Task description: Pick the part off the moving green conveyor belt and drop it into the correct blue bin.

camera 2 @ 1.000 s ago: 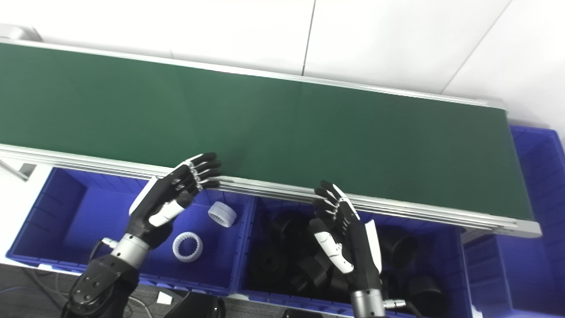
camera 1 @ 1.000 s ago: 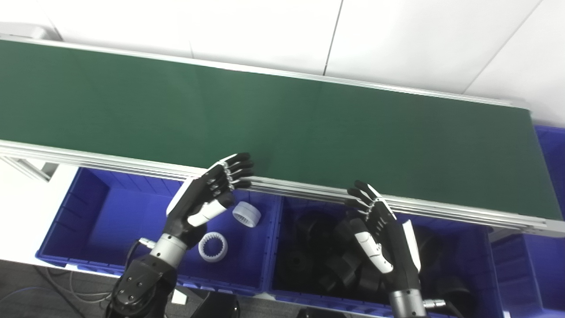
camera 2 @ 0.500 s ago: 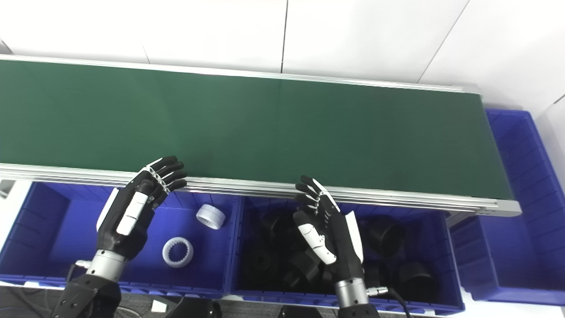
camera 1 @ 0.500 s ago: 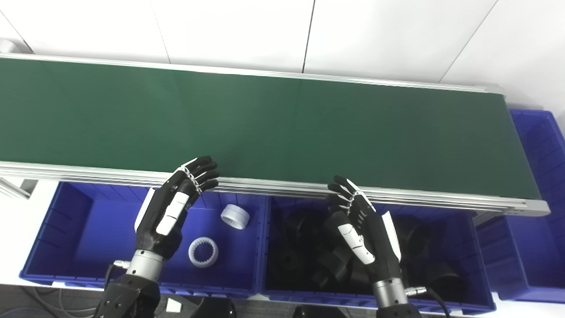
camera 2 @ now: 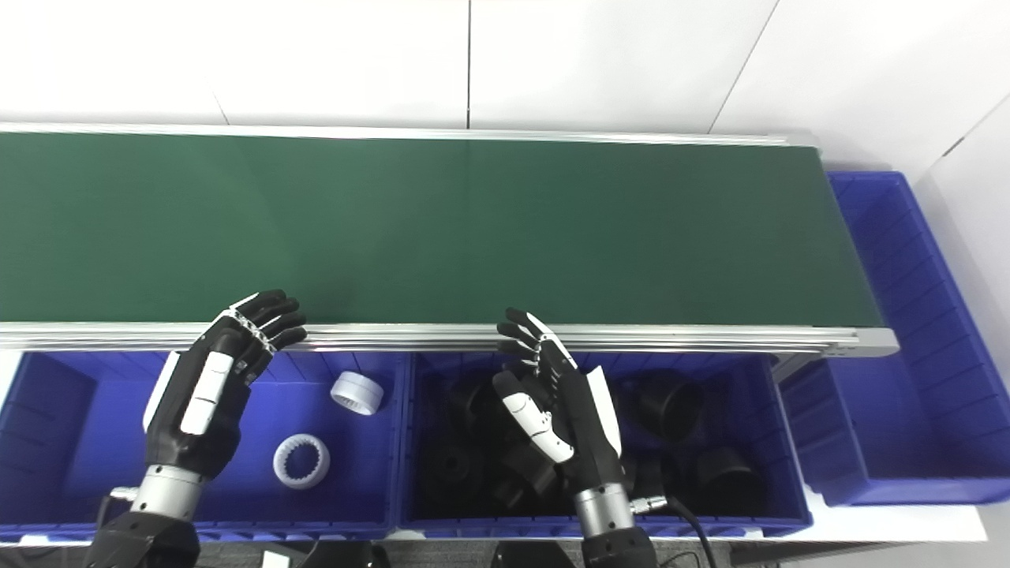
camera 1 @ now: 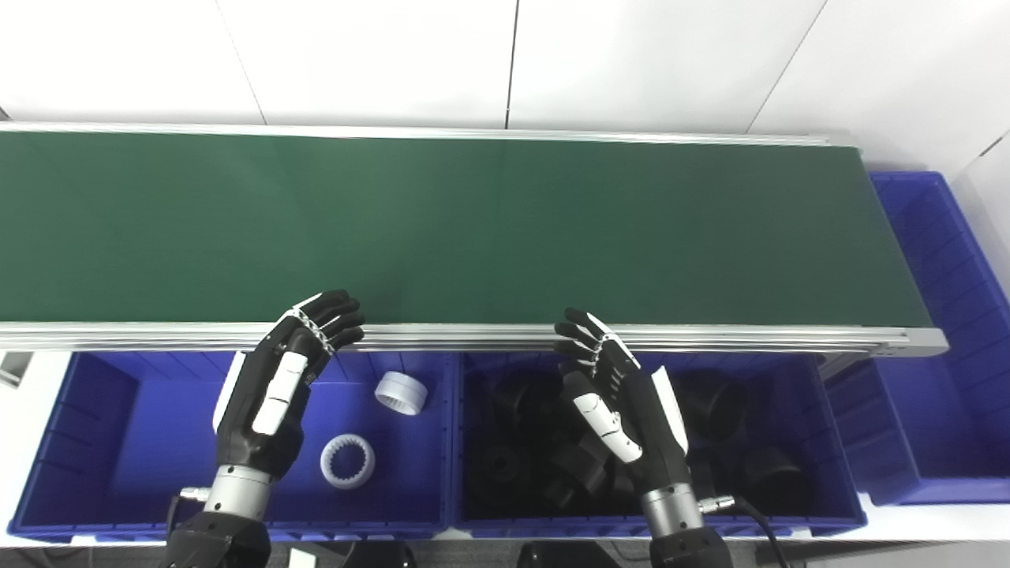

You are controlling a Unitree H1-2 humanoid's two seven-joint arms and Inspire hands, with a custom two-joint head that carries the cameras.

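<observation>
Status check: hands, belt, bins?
Left hand open, right hand open, both over bins. Belt shows no part. White rings left bin, black parts middle.

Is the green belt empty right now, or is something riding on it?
Empty. The green belt shows only bare green from end to end, with no part on it.

A white panelled wall (camera 1: 631,63) is being shown well beyond the fingers (camera 1: 331,309); a black cable (camera 1: 756,510) is being trailed behind the right ones.
</observation>
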